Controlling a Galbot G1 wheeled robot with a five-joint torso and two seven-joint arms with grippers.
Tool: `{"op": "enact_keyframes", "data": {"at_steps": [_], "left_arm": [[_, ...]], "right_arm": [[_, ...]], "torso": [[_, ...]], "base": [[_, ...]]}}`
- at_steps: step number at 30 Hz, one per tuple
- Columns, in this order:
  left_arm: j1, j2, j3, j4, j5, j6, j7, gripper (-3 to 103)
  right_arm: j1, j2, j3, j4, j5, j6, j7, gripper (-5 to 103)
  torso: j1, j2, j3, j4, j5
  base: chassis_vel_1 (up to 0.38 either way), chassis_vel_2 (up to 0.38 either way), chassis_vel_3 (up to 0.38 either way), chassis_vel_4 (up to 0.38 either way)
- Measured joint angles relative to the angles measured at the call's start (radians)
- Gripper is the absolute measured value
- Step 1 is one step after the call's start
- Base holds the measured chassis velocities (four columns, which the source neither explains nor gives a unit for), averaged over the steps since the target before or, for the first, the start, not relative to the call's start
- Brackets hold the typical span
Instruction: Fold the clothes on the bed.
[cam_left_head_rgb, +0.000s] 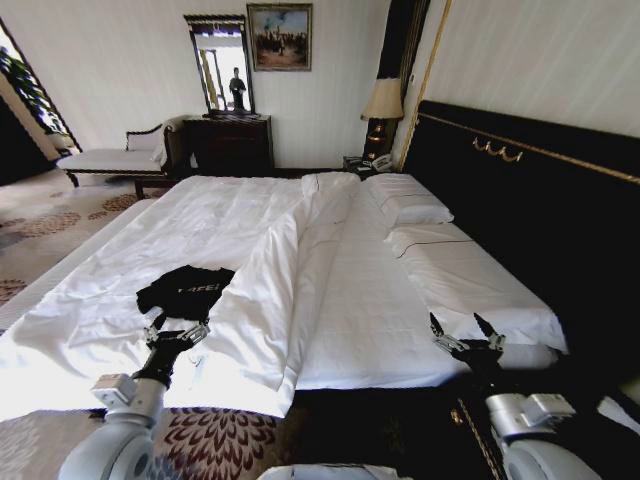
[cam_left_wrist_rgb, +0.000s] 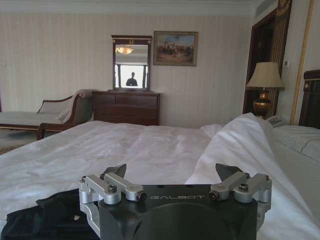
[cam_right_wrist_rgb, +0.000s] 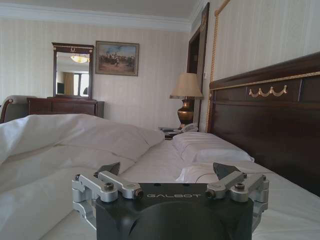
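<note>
The clothes, a crumpled black T-shirt (cam_left_head_rgb: 186, 289) with small white lettering, lie on the white duvet near the bed's (cam_left_head_rgb: 240, 225) near left side. My left gripper (cam_left_head_rgb: 176, 329) hovers open just in front of the shirt, a little above the duvet. In the left wrist view that gripper (cam_left_wrist_rgb: 171, 172) spreads wide, and the black cloth (cam_left_wrist_rgb: 47, 220) lies low beside one finger. My right gripper (cam_left_head_rgb: 466, 332) is open over the near right part of the bed, below the pillows, with nothing between its fingers. The right wrist view has the same gripper (cam_right_wrist_rgb: 170, 171) over white sheets.
A raised fold of duvet (cam_left_head_rgb: 290, 265) runs down the bed's middle, right of the shirt. Pillows (cam_left_head_rgb: 410, 205) sit by the dark headboard (cam_left_head_rgb: 520, 190). A lamp (cam_left_head_rgb: 381, 105), dresser with mirror (cam_left_head_rgb: 228, 140) and chaise longue (cam_left_head_rgb: 115, 155) line the far wall. Patterned carpet (cam_left_head_rgb: 50, 215) lies left.
</note>
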Motion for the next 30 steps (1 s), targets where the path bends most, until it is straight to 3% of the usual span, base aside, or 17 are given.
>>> {"op": "enact_keyframes", "data": {"at_steps": [30], "left_arm": [[0.017,-0.007,-0.009,0.012,-0.013,0.001,-0.004,100]], "right_arm": [[0.002,0.007,-0.006,-0.029,-0.104,0.016,0.007,100]], "torso": [[0.0,0.0,0.0,0.0,0.0001]], "base": [[-0.009,0.011,0.009,-0.011]]}}
